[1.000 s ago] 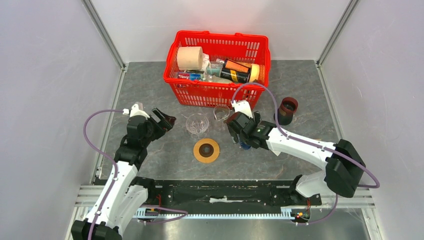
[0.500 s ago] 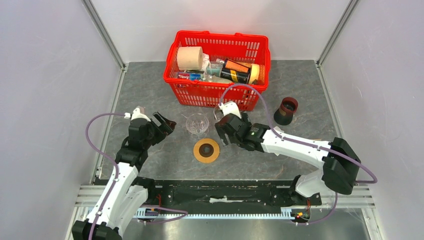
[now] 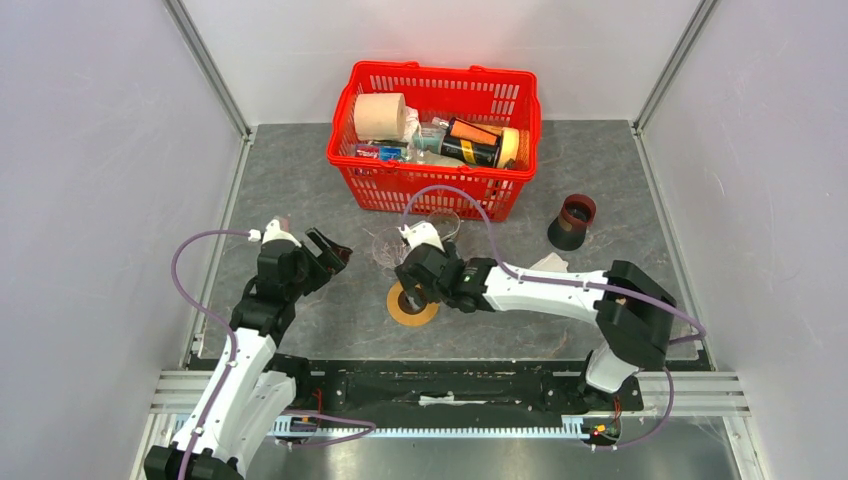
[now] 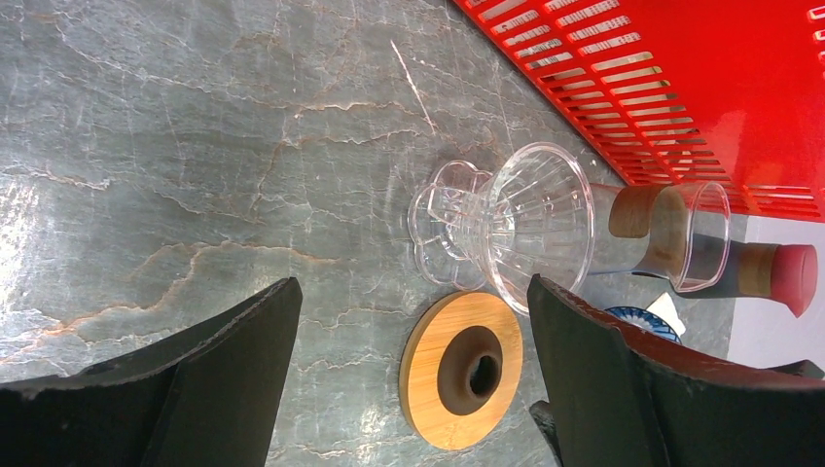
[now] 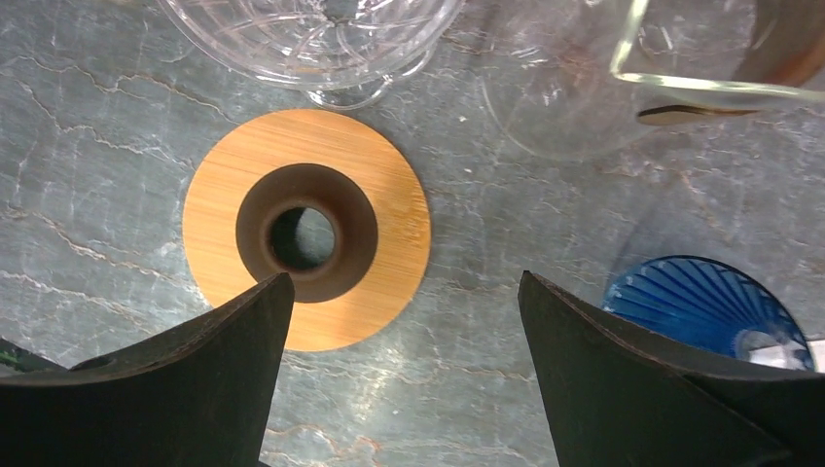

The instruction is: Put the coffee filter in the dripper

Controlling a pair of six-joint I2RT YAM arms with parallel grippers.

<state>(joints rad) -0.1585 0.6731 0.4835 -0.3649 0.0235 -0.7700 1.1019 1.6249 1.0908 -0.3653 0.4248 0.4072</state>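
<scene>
The clear ribbed dripper (image 3: 392,248) stands on the table; it also shows in the left wrist view (image 4: 533,226) and at the top of the right wrist view (image 5: 311,34). A white paper filter (image 3: 551,263) lies beside my right forearm, apart from the dripper. My right gripper (image 3: 410,292) is open and empty, hovering over a round wooden ring (image 5: 306,229) just in front of the dripper; its midpoint in its own view (image 5: 404,389) is over the ring's edge. My left gripper (image 3: 338,254) is open and empty, left of the dripper (image 4: 413,389).
A glass carafe (image 3: 443,224) stands right of the dripper. A blue ribbed object (image 5: 705,306) lies right of the ring. A red basket (image 3: 435,190) full of items sits at the back. A dark cup with a red rim (image 3: 573,221) stands to the right.
My right gripper has swept left from beside the blue object to above the wooden ring. The left arm has shifted only slightly.
</scene>
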